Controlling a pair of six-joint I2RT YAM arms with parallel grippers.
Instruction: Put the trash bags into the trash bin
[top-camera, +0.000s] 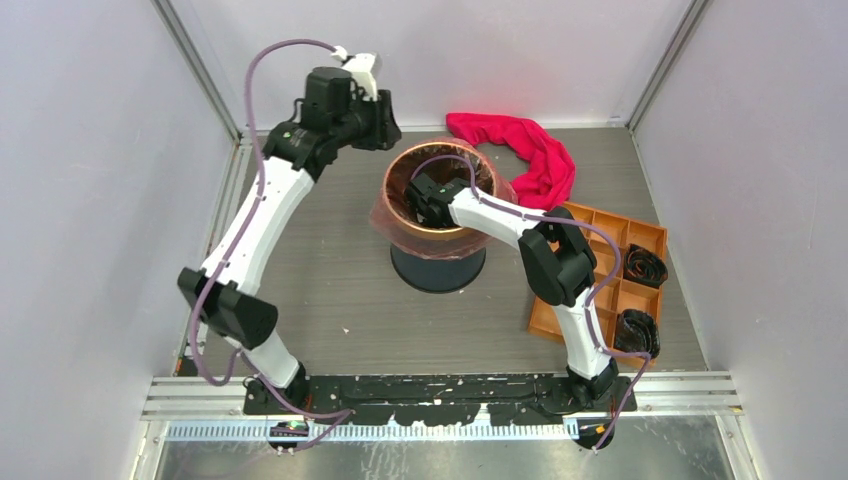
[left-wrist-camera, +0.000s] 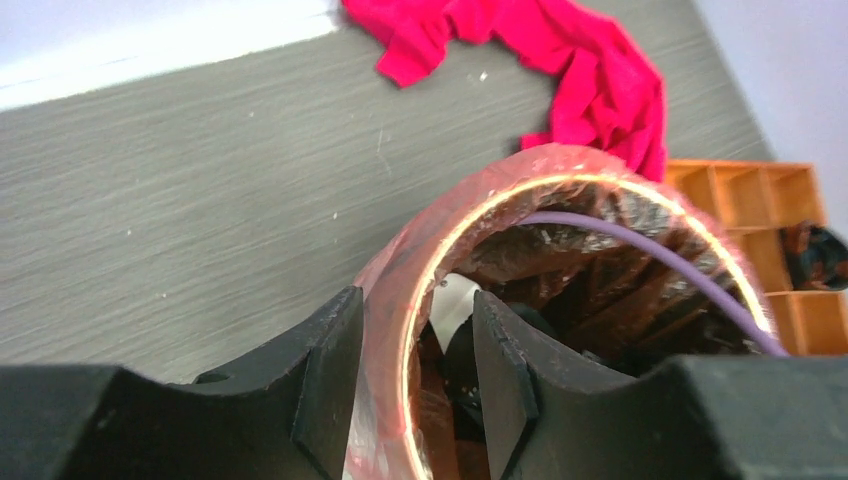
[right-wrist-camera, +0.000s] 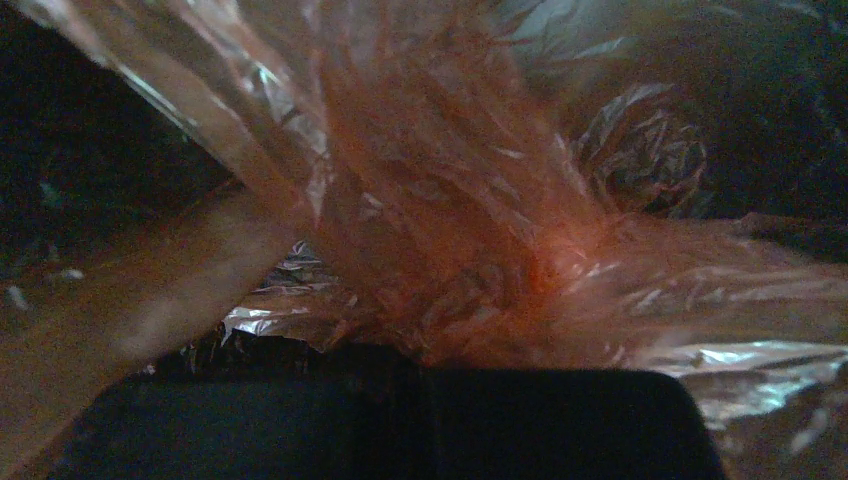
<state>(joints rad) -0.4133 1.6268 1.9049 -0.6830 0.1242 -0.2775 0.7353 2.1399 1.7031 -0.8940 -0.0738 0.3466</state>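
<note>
From above, you see the left gripper (top-camera: 385, 122) at the upper left of the trash bin (top-camera: 440, 268), but not how its fingers sit. The left wrist view gives you that: the two black fingers (left-wrist-camera: 325, 375) stand apart, both still short of the rim, with the film-covered edge beyond the gap and not clamped. At frame centre of the overhead view, the bin stands upright on the table (top-camera: 330, 250). The trash bag (top-camera: 384, 214) is draped over its rim, spilling a little way down the outside. The right gripper (top-camera: 428, 200) reaches down into the bin's mouth, and its tips are lost in shadow there. The right wrist view takes you deepest inside. It shows that gripper closed, with crumpled film bunched right at its tips. You cannot tell whether any film is pinched between them. That view is dark and blurred, and the bin's floor is hidden. The bag is thin, glossy, wrinkled red-pink film, see-through enough that the gold rim glows through it. To the right lie a magenta cloth (top-camera: 525, 155) and an orange tray (top-camera: 600, 225).
</note>
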